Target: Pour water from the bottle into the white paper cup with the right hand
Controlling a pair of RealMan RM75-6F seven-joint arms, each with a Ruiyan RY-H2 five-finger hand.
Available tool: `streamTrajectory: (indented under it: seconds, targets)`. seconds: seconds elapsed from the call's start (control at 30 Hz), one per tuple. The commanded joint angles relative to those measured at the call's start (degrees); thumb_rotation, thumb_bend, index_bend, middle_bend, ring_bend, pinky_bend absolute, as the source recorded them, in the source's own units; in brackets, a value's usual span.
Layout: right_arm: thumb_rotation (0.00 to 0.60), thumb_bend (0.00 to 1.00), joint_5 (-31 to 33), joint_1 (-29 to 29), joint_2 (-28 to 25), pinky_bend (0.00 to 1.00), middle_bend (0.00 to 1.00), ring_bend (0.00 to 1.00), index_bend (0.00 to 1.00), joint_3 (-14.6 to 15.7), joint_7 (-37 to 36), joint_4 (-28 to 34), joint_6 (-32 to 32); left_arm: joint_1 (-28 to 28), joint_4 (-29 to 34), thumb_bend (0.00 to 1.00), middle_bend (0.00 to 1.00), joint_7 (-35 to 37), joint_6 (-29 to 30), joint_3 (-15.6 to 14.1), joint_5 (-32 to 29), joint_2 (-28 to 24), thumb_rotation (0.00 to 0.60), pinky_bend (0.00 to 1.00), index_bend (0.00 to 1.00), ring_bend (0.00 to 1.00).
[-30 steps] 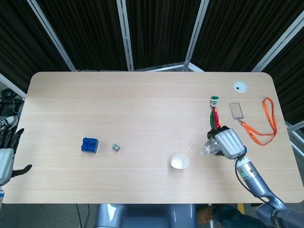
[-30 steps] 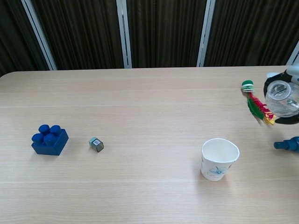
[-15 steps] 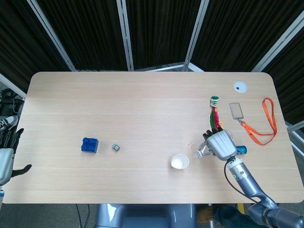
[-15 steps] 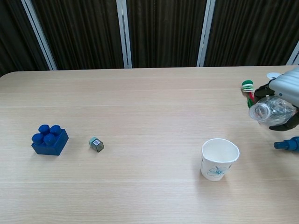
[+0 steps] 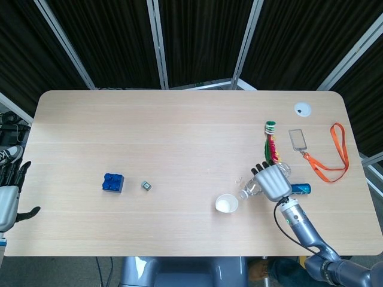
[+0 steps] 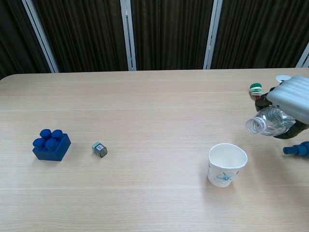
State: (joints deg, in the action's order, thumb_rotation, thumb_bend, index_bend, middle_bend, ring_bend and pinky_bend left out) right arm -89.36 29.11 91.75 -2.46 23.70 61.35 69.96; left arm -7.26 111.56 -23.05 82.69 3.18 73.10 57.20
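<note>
Nearest to the robot stands the one white paper cup (image 6: 227, 165), upright on the table (image 5: 179, 131) with its mouth open upward, which is the position it needs to receive water. Just above it and a little to the right, the right hand (image 6: 291, 99) holds the single clear bottle (image 6: 268, 122) with its fingers wrapped around the body. The bottle is tipped almost flat and its open neck points toward the cup; I judge it is held this way so that the water can run out over the rim. In the chest view the neck is not yet over the cup's mouth, so the pouring seems about to begin, and I cannot see any water falling. The left hand (image 5: 8, 197) is held above the left edge of the table, holding nothing, with its fingers apart; it has no part in this task. At about the same depth lie one blue building block (image 6: 51, 144) and one small grey-green cube (image 6: 99, 149), well apart from the cup. Beside the right hand there is one blue cylinder (image 5: 299, 189). Farther back I count one feathered shuttlecock (image 5: 271, 141), one orange lanyard (image 5: 341, 150) with one card holder (image 5: 297, 139), and one small white round disc (image 5: 302, 109).
</note>
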Motion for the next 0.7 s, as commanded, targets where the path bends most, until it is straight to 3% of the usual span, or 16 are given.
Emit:
streamTrajectory:
  seconds: [0.03, 0.7]
  targets:
    - [0.6, 0.29, 0.6, -0.2, 1.2, 0.5, 0.6, 0.49, 0.61, -0.3, 2.8, -0.7, 0.0, -0.1, 0.1, 0.02, 0.0, -0.1, -0.2, 0.0, -0.1, 0.0, 0.6, 0.0, 0.0, 0.0]
    - [0.6, 0.3, -0.4, -0.3, 2.7, 0.5, 0.6, 0.5, 0.61, -0.2, 8.9, -1.1, 1.6, -0.3, 0.0, 0.02, 0.0, 0.0, -0.4, 0.2, -0.6, 0.1, 0.6, 0.0, 0.0, 0.0]
